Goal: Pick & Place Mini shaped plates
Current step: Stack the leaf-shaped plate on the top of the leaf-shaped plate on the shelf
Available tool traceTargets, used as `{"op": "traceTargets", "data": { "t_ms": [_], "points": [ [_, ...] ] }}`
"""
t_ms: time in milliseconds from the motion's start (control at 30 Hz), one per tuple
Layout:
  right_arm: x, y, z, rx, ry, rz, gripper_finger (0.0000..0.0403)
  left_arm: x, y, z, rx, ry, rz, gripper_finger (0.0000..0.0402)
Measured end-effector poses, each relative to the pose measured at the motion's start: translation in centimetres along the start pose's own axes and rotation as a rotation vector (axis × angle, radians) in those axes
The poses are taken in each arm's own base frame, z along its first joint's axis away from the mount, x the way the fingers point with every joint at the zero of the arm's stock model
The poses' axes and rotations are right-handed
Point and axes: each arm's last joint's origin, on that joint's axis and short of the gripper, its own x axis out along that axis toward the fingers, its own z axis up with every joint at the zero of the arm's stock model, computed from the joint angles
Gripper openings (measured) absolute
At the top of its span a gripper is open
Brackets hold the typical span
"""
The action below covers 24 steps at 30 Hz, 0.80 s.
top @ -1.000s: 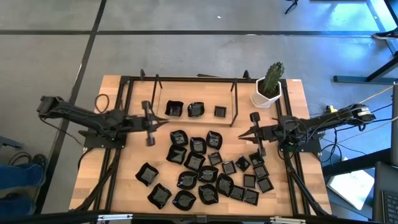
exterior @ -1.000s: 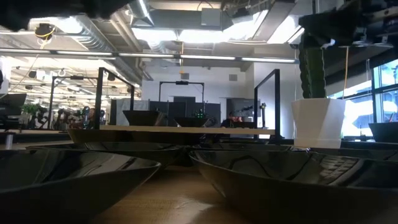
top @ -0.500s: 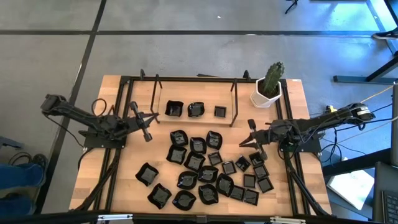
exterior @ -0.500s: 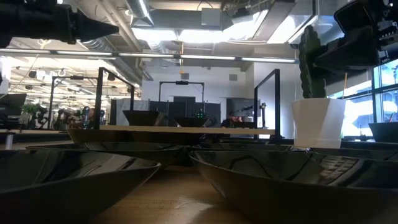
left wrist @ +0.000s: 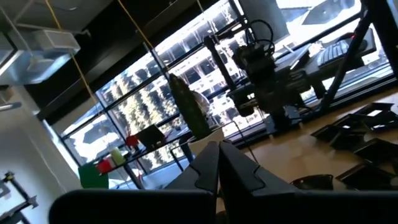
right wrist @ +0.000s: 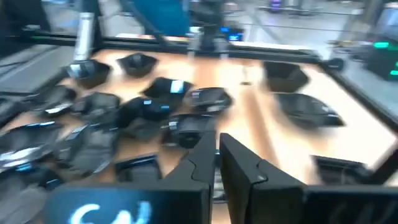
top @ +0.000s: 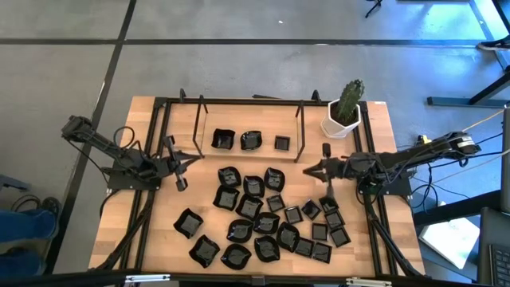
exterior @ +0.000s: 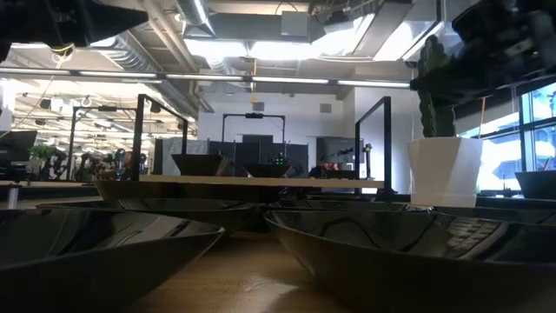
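Many mini shaped plates (top: pixel 263 215), small glossy black dishes, lie scattered on the wooden table from its middle to its near right. Three more (top: pixel 249 141) rest on a raised wooden shelf at the far side. My left gripper (top: pixel 194 157) hangs shut and empty above the table's left part, pointing toward the right edge, left of the plates. My right gripper (top: pixel 308 170) hangs shut and empty over the right part, pointing toward the left edge, just above the rightmost plates (right wrist: pixel 186 124). In both wrist views the fingertips (left wrist: pixel 217 163) (right wrist: pixel 216 152) meet with nothing between them.
A white pot with a green cactus (top: pixel 344 112) stands at the far right corner. A black metal frame (top: pixel 303 131) carries the shelf and runs along both sides of the table. Bare wood lies at the near left (top: pixel 151 231).
My left gripper has drawn back toward the table's left edge, sunk a little and rolled about its own line, staying shut. My right gripper has rolled and tipped a little while sinking some. No plate has moved.
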Motion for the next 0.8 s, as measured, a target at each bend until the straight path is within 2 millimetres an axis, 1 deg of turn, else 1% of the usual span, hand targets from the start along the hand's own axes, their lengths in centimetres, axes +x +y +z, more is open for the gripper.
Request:
{"op": "traceTargets", "data": {
  "t_ms": [67,133,233,400,533,700,800],
  "points": [
    [0.5,0.0,0.2,0.010,0.022,-0.040,0.0026,0.0,0.0,0.0,0.016,-0.004,-0.004,0.0005],
    [1.2,0.0,0.8,0.015,0.057,-0.067,0.0026,0.0,0.0,0.0,0.040,-0.004,-0.004,0.0002],
    [2.8,0.4,1.7,0.006,0.166,-0.060,0.0026,0.0,0.0,0.0,0.051,-0.003,-0.003,0.0004],
    [5.7,2.0,3.3,-0.017,0.417,0.073,0.0026,0.0,0.0,0.0,0.042,-0.003,-0.002,0.0007],
    [7.8,3.3,4.6,-0.060,0.539,0.085,0.0026,0.0,0.0,0.0,0.009,-0.005,-0.005,0.0004],
    [10.7,4.2,4.8,-0.068,0.621,0.065,0.0027,0.0,0.0,0.0,0.000,-0.006,-0.007,0.0003],
    [12.0,4.6,4.7,-0.126,0.676,0.107,0.0042,0.0,0.0,0.0,-0.001,-0.006,-0.007,0.0006]
  ]
}}
